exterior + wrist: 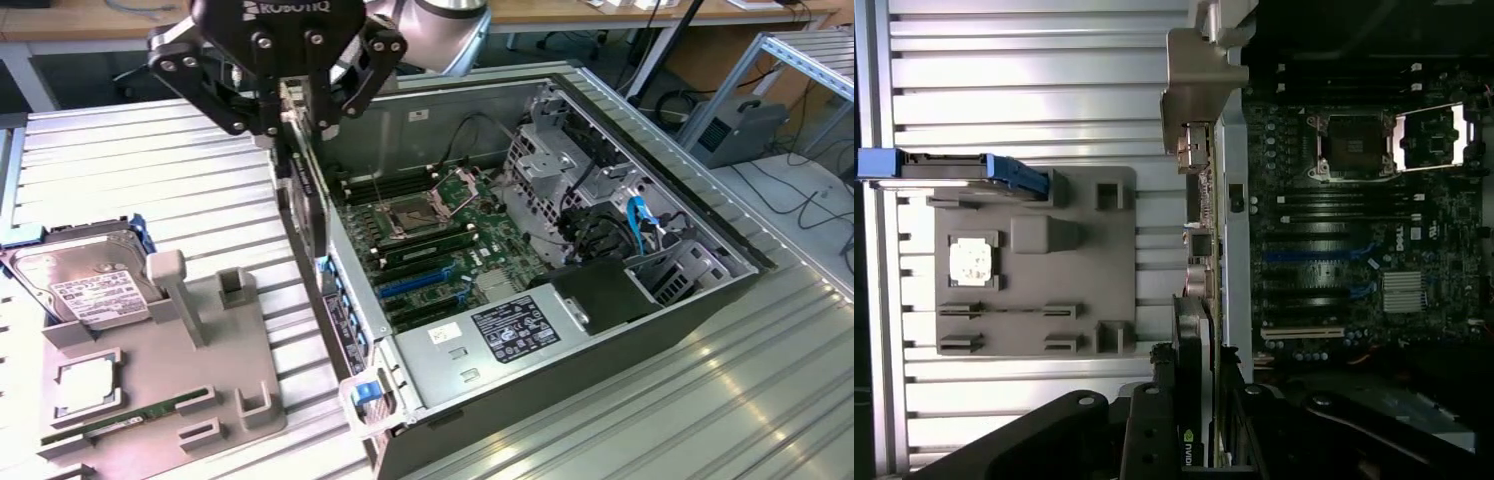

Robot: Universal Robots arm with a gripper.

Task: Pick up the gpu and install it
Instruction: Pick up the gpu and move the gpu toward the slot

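Observation:
My gripper [296, 122] hangs over the left wall of the open computer case [641, 330], shut on the gpu [311, 215]. The gpu is a thin dark card held on edge, pointing down along the case's wall on the exterior view's left. In the wrist view the gpu [1194, 330] runs from between my fingers [1152, 435] out to its silver bracket [1199, 95], lying along the case edge beside the motherboard [1354, 230]. The blue and black expansion slots [414, 285] lie inside the case, below and to the exterior view's right of the card.
A grey parts holder [187, 370] sits on the ribbed metal table [134, 170], at the exterior view's left. It carries a hard drive [87, 285], a processor [83, 385] and a green RAM stick [127, 415]. Cables and drive cages [601, 200] crowd the case's far side.

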